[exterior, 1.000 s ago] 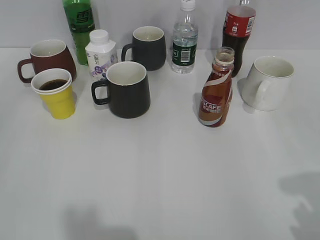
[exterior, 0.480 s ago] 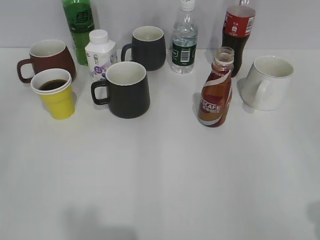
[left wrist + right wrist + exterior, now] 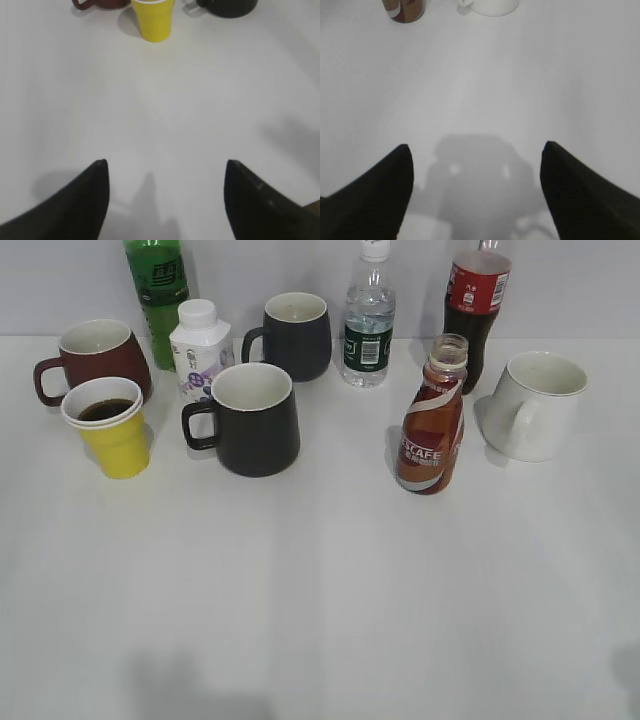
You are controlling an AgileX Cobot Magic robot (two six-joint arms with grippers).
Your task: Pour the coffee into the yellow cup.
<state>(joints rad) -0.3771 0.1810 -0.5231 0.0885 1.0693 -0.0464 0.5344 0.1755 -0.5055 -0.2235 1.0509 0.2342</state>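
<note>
The yellow cup [image 3: 113, 438] stands at the left of the table with dark coffee inside; it also shows at the top of the left wrist view [image 3: 154, 19]. The brown coffee bottle [image 3: 432, 430], uncapped, stands upright right of centre; its base shows in the right wrist view [image 3: 404, 10]. Neither gripper shows in the exterior view. My left gripper [image 3: 165, 172] is open and empty above bare table, well short of the yellow cup. My right gripper [image 3: 477, 157] is open and empty above bare table, well short of the bottle.
A black mug [image 3: 253, 418] stands beside the yellow cup, a dark red mug [image 3: 97, 358] behind it. A second black mug [image 3: 296, 334], a white carton [image 3: 201, 347], green [image 3: 158, 285], water [image 3: 368, 328] and cola [image 3: 477, 300] bottles line the back. A white mug [image 3: 536, 405] stands at right.
The shadow at the lower right of the table has shrunk and slid out toward the corner. The cups and bottles have not moved.
</note>
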